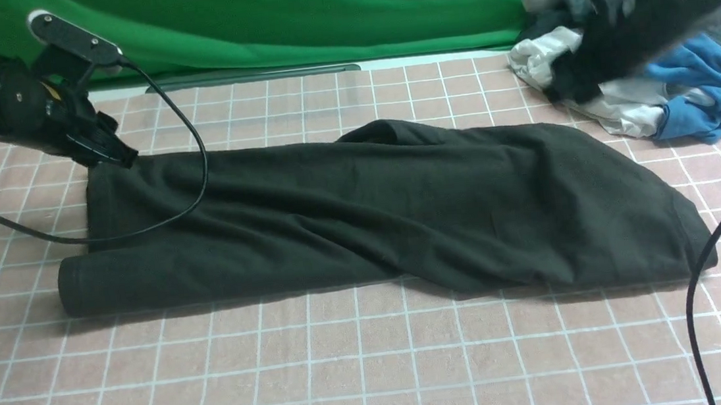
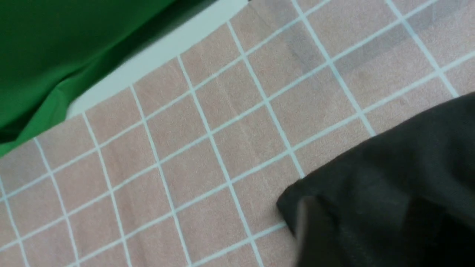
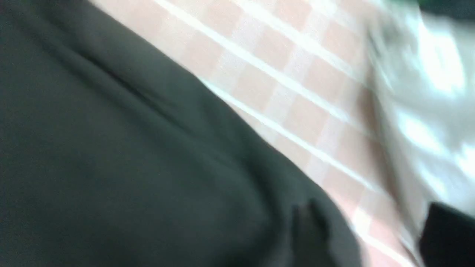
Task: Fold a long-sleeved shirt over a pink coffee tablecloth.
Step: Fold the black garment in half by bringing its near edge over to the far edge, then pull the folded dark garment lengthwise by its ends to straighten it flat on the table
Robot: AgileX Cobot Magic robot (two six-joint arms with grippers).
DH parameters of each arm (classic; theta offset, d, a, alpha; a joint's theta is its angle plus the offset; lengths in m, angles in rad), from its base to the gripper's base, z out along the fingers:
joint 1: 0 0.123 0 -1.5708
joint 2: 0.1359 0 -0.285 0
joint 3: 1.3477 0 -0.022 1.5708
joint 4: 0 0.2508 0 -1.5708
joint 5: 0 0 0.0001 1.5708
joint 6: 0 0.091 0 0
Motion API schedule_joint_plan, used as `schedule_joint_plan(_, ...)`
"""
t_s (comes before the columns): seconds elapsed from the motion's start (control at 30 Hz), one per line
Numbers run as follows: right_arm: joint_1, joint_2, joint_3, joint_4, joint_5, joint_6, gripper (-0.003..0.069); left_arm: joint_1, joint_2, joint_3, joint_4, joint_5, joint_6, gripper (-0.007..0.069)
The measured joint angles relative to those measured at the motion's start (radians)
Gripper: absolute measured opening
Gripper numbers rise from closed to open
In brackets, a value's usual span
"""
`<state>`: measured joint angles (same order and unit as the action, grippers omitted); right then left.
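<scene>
Left hand (image 1: pixel 109 152), spread, hovers at the upper-left corner of the black long-sleeved shirt (image 1: pixel 368 208), mid-frame on the pink gridded tablecloth (image 1: pixel 349 362). The right hand (image 1: pixel 577 79), upper right, is blurred but seemingly spread. Retract straight upward to avoid dragging the folds.

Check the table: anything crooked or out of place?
The long-sleeved shirt lies folded into a band, but unevenly: its right end flares wider than its left, and a hump rises along its far edge. A heap of blue and white garments sits far right.
</scene>
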<state>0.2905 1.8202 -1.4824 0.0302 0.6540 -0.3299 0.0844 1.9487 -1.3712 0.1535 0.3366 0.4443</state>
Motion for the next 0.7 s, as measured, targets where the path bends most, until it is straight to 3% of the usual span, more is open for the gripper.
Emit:
schedule_joint_plan(0.13, 0.118, 0.007, -0.006, 0.147, 0.015, -0.122, 0.0129, 0.000, -0.030, 0.000, -0.135, 0.071, -0.031, 0.0458)
schedule_joint_plan(0.2, 0.164, 0.054, -0.007, 0.206, 0.016, -0.168, 0.0071, 0.000, -0.069, 0.000, -0.236, 0.107, -0.033, 0.0430)
schedule_joint_plan(0.27, 0.185, 0.112, -0.028, 0.231, 0.016, -0.185, 0.0051, -0.008, -0.115, 0.000, -0.301, 0.154, -0.033, 0.0335)
schedule_joint_plan(0.3, 0.187, 0.119, -0.028, 0.231, 0.016, -0.185, 0.0050, -0.008, -0.121, 0.000, -0.306, 0.160, -0.033, 0.0335)
schedule_joint_plan(0.33, 0.190, 0.180, -0.071, 0.240, 0.015, -0.187, 0.0044, -0.029, -0.171, 0.003, -0.335, 0.214, -0.030, 0.0206)
schedule_joint_plan(0.37, 0.190, 0.195, -0.078, 0.240, 0.015, -0.186, 0.0043, -0.033, -0.171, 0.003, -0.335, 0.214, -0.030, 0.0191)
schedule_joint_plan(0.4, 0.188, 0.250, -0.133, 0.242, 0.011, -0.180, 0.0043, -0.065, -0.228, 0.030, -0.344, 0.243, -0.024, 0.0090)
schedule_joint_plan(0.5, 0.176, 0.356, -0.244, 0.246, 0.007, -0.163, 0.0043, -0.137, -0.328, 0.128, -0.354, 0.255, -0.022, 0.0024)
schedule_joint_plan(0.7, 0.116, 0.463, -0.367, 0.248, 0.015, -0.127, 0.0055, -0.276, -0.554, 0.386, -0.360, 0.247, -0.066, 0.0017)
